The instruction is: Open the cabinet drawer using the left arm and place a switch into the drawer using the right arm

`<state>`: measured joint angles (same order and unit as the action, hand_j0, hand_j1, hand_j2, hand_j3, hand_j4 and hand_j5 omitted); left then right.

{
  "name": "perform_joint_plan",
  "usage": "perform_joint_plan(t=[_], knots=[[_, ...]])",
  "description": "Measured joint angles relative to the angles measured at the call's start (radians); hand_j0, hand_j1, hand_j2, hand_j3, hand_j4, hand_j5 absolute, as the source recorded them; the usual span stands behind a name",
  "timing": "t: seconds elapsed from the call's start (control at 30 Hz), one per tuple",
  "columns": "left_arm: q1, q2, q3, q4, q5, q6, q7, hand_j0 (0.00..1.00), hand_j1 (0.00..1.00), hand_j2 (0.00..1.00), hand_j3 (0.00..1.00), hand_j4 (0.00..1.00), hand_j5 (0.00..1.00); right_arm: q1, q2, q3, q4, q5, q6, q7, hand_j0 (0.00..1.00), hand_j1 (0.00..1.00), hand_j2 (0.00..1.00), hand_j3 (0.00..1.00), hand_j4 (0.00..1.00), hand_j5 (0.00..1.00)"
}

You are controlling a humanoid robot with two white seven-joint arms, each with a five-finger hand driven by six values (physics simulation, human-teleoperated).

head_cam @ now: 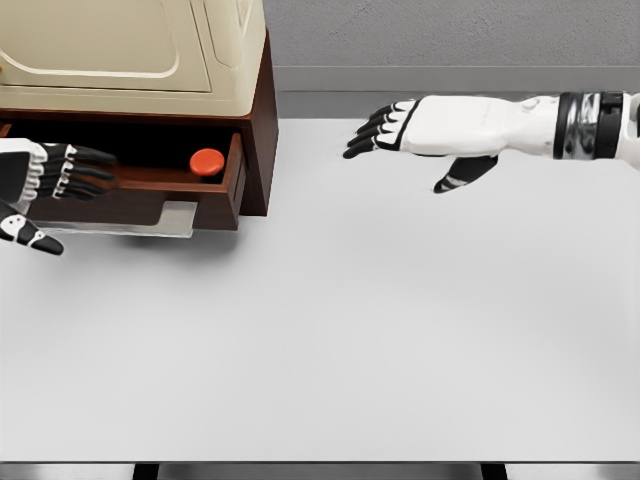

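Observation:
The cabinet (130, 60) stands at the back left, cream on top with a dark brown base. Its drawer (225, 195) is pulled out. A switch with a round red button (207, 161) lies inside the drawer near its right end. My left hand (60, 180) sits at the left edge in front of the drawer, fingers extended toward it, thumb hanging below, holding nothing. My right hand (385, 128) hovers over the table to the right of the cabinet, fingers spread and empty, pointing left.
The white table (330, 340) spreads across the lower view, its front edge near the bottom. A grey wall (450, 40) runs behind. A pale handle plate (175, 218) shows under the drawer front.

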<state>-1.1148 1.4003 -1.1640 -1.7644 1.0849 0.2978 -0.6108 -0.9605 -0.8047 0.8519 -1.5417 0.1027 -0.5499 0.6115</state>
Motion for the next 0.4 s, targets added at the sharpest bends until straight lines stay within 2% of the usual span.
perform_joint_plan(t=[0.03,0.13,0.23,0.3,0.4], knots=[[-0.003,-0.001,0.008,0.000,0.004,-0.002,0.000,1.00,1.00,1.00,1.00,1.00,1.00,0.054,-0.004,-0.026,0.017,0.001,-0.001,0.000,1.00,1.00,1.00,1.00,1.00,1.00],[-0.008,-0.003,0.049,-0.001,0.055,-0.011,0.000,1.00,1.00,1.00,1.00,1.00,1.00,0.109,-0.013,-0.098,0.048,0.003,-0.004,0.000,1.00,1.00,1.00,1.00,1.00,1.00],[-0.067,-0.013,0.072,-0.002,0.120,-0.020,0.000,1.00,1.00,1.00,1.00,1.00,1.00,0.128,-0.040,-0.135,0.073,0.005,-0.006,0.000,1.00,1.00,1.00,1.00,1.00,1.00],[-0.069,-0.036,0.079,-0.002,0.162,-0.040,0.000,1.00,1.00,1.00,1.00,1.00,1.00,0.135,-0.051,-0.153,0.083,0.005,-0.006,0.000,1.00,1.00,1.00,1.00,1.00,1.00],[-0.060,-0.091,0.082,-0.003,0.192,-0.140,0.000,1.00,1.00,1.00,1.00,1.00,1.00,0.146,-0.049,-0.165,0.141,0.006,-0.008,0.000,1.00,1.00,1.00,1.00,1.00,1.00]])
